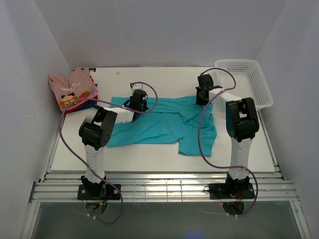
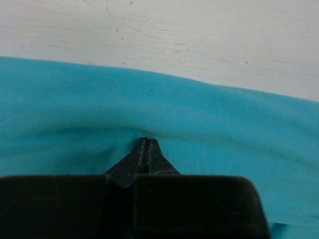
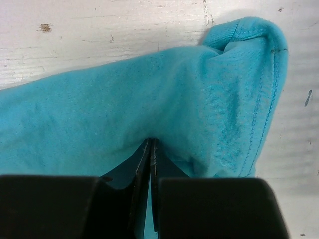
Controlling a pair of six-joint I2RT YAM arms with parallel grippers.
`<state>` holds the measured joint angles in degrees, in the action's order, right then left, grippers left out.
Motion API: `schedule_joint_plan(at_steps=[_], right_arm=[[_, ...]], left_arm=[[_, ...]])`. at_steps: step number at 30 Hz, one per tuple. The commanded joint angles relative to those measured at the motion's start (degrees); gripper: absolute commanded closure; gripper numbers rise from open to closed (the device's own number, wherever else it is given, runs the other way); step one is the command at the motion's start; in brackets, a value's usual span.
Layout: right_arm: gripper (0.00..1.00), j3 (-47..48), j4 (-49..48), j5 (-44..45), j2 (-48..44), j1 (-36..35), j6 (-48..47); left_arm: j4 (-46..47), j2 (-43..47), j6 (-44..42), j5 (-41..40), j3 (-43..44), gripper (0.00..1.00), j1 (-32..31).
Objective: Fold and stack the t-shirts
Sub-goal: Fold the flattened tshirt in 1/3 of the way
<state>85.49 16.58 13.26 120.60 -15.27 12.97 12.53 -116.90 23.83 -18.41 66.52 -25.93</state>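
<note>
Plainly, the left claw (image 2: 148,142) is clenched, its tips meeting on a puckered fold of the teal t-shirt (image 1: 159,124). The right claw (image 3: 150,142) is clenched likewise, with teal cloth caught between its tips close by a hemmed, rolled corner. In the top view both claws sit on the shirt's upper edge, the left one left of centre and the right one at the upper right corner. The whole garment therefore lies below them, toward the bottom of the frame. Its long axis runs left to right across the middle of the table (image 1: 149,154), with one flap hanging lower at the right. Judging by that, the coming fold would carry the upper edge downward over the body. The folded shirts (image 1: 72,89) rest at upper left, nearer the left arm. The white basket (image 1: 249,74) stands at upper right, apart from the cloth.
</note>
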Motion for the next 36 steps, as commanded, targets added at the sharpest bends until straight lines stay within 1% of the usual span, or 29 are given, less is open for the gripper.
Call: schedule_joint_plan(at_steps=[1,6,10,12,14,17,18,25,28,29,32,36], right_arm=[[0.92,-0.9,5.9,-0.5,4.0,1.6,-1.4],[0.92,-0.7,6.0,-0.7,3.9,2.3,-1.8],[0.92,-0.9,6.2,-0.4,3.8,2.7,-2.2],[0.92,-0.8,6.2,-0.3,3.8,2.9,-2.3],[0.92,-0.4,6.1,-0.3,3.9,3.0,-2.6],[0.92,0.9,6.3,-0.2,4.6,3.1,-3.0],[0.92,1.2,6.3,-0.1,4.7,3.1,-3.1],[0.92,4.8,6.5,0.0,6.4,3.4,-4.4],[0.92,6.7,7.9,-0.1,7.1,3.8,-4.8],[0.92,6.9,7.9,-0.1,7.0,3.8,-5.0],[0.92,6.9,8.0,-0.2,6.8,3.8,-5.1],[0.92,6.6,8.1,-0.4,6.7,3.8,-4.9]], left_arm=[[-6.6,0.9,-0.6,0.0,-3.3,1.00,0.3],[-6.4,7.3,0.7,-2.5,-8.4,1.00,0.4],[-7.0,9.9,2.3,-2.9,-12.4,1.00,0.3],[-4.8,11.4,2.9,-1.6,-15.5,1.00,0.3],[-2.2,14.4,2.7,-1.1,-16.9,1.00,0.3],[-2.1,15.9,0.3,-2.1,-14.4,1.00,0.3],[-2.2,16.1,-0.8,-2.1,-12.4,1.00,0.3],[-6.6,15.2,-3.3,-5.7,-3.5,1.00,0.4],[-6.6,17.9,-4.1,-10.7,-4.1,1.00,0.4],[-6.5,18.6,-4.2,-11.2,-4.6,1.00,0.7],[-8.5,19.6,-3.5,-11.2,-4.9,1.00,2.2],[-14.0,17.9,-0.8,-11.3,-4.5,1.00,4.0]])
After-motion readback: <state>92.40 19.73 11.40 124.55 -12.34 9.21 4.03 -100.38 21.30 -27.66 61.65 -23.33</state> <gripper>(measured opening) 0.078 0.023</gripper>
